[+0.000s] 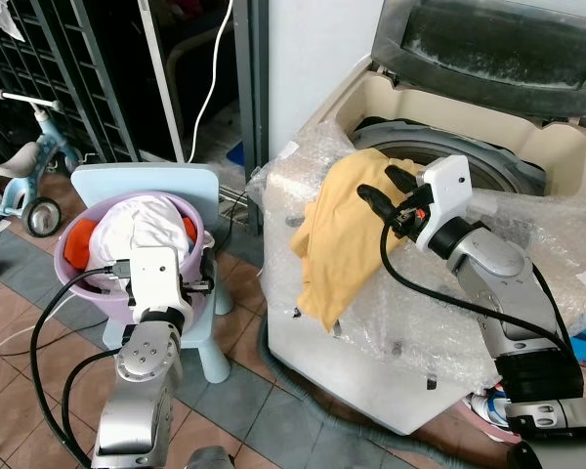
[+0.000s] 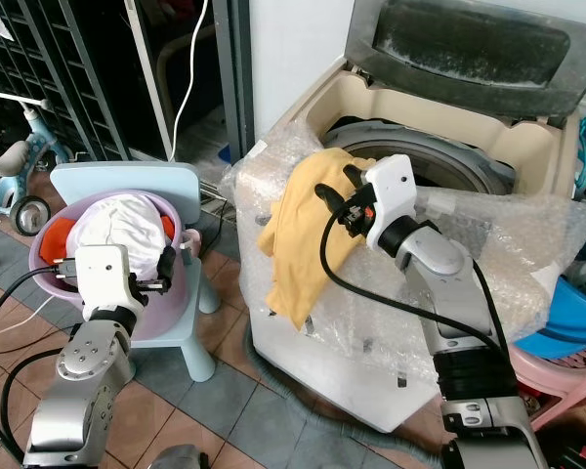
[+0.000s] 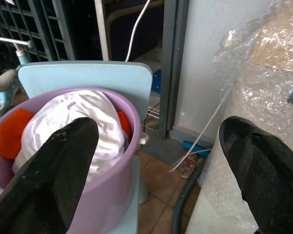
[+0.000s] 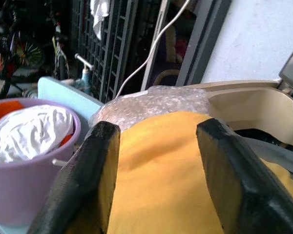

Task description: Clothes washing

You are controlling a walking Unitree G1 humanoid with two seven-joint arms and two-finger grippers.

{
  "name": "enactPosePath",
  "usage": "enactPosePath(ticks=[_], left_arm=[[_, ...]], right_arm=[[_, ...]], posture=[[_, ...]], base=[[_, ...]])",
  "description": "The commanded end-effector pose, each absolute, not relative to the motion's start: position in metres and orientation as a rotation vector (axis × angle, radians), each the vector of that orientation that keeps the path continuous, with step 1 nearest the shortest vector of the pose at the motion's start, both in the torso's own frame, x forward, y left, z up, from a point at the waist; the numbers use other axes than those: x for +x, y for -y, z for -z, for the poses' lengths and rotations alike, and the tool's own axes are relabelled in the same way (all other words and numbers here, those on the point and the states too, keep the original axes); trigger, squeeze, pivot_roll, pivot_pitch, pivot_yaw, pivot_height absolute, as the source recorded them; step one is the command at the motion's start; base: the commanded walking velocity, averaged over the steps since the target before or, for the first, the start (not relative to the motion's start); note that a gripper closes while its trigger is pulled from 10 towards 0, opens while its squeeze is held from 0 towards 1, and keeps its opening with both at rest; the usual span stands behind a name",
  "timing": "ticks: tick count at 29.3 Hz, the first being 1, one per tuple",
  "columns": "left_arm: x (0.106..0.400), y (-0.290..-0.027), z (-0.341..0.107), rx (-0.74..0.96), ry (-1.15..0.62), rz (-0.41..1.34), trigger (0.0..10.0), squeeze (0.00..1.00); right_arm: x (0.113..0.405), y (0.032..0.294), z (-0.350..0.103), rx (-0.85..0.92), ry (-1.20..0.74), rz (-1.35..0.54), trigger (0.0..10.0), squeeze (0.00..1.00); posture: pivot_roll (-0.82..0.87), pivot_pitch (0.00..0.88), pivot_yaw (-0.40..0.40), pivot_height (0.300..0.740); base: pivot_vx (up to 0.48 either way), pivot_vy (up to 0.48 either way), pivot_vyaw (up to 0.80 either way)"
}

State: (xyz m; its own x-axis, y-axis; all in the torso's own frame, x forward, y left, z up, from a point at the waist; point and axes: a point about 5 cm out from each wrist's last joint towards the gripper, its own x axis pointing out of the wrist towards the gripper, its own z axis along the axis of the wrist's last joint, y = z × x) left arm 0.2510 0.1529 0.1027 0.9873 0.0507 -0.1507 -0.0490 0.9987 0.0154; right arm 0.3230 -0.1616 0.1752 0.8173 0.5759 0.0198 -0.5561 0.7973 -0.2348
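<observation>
You are in the loading step: the yellow garment (image 1: 337, 244) lies draped over the bubble-wrapped near-left rim of the washing machine (image 1: 469, 147), half hanging down its front, not yet in the drum (image 2: 439, 161). Your right hand (image 1: 389, 188) hovers just above the cloth with its fingers spread, holding nothing. Next you will likely need to pinch the cloth and carry it far-right over the drum. Your left hand (image 3: 156, 161) is spread too, by the purple basket (image 1: 78, 220) of white and orange laundry on the blue chair (image 1: 200, 186). No brand or writing is readable.
</observation>
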Motion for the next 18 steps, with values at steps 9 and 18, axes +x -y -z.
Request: enactPosePath(ticks=[9, 18], left_arm=[[0.254, -0.148, -0.109, 0.012, -0.132, -0.049, 10.0, 0.0], [0.254, -0.146, -0.108, 0.001, -0.137, -0.037, 10.0, 0.0]], right_arm=[[0.329, 0.17, -0.161, -0.396, -0.019, -0.545, 0.0, 0.0], [0.337, 0.179, -0.16, -0.384, -0.057, -0.44, 0.0, 0.0]], posture=[[-0.05, 0.0, -0.031, 0.74], [-0.07, 0.0, -0.022, 0.74]], base=[[0.0, 0.0, 0.0], [0.0, 0.0, 0.0]])
